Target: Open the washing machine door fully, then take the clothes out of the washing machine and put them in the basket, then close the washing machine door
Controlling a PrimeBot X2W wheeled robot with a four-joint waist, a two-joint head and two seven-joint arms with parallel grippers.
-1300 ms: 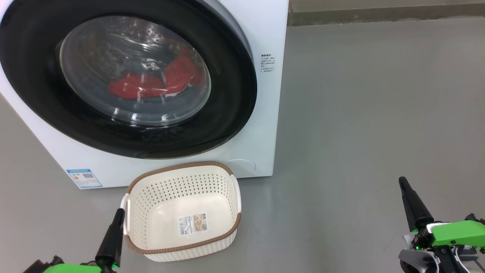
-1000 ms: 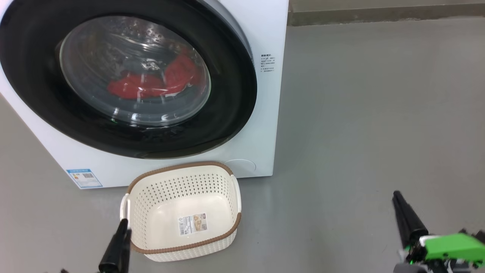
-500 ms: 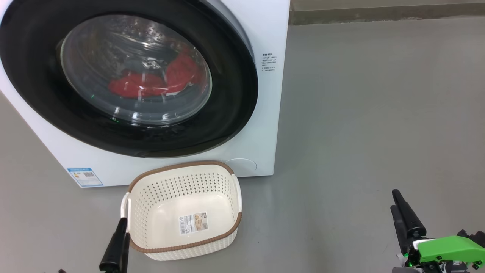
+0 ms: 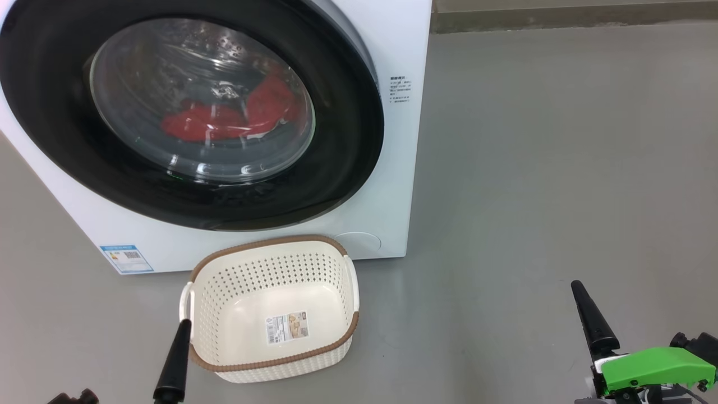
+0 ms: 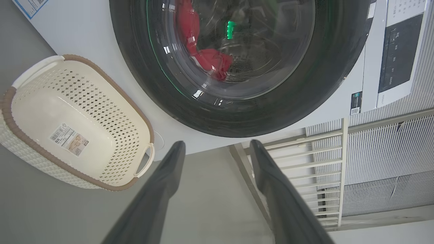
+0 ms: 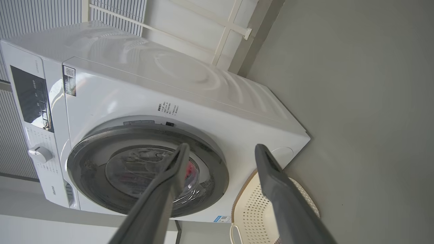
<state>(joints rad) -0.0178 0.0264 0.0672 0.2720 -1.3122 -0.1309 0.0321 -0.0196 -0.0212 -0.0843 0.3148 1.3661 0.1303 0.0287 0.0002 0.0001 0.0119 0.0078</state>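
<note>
The washing machine (image 4: 395,45) is white, and its door (image 4: 348,140) stands slightly ajar, black rim around a glass bowl. Red clothes (image 4: 224,118) lie in the drum behind the glass. The cream basket (image 4: 263,244) stands on the floor just in front of the machine, holding nothing but its paper label. My left gripper (image 4: 183,326) is low by the basket's near left corner. My right gripper (image 4: 576,287) hovers far right over bare floor. In the left wrist view the left gripper (image 5: 217,145) is open, facing door (image 5: 142,74) and basket (image 5: 78,112). Likewise the right gripper (image 6: 221,147) is open.
Grey floor (image 4: 533,168) stretches wide to the right of the machine. A baseboard (image 4: 561,19) runs along the far wall. A white rail frame (image 5: 322,162) and slatted wall stand beside the machine. The control panel (image 6: 32,98) and knob are at the machine's top.
Both grippers have dropped lower in the head view and the right one drifted slightly left. The picture shifted a little, so the camera moved. The door stays slightly ajar.
</note>
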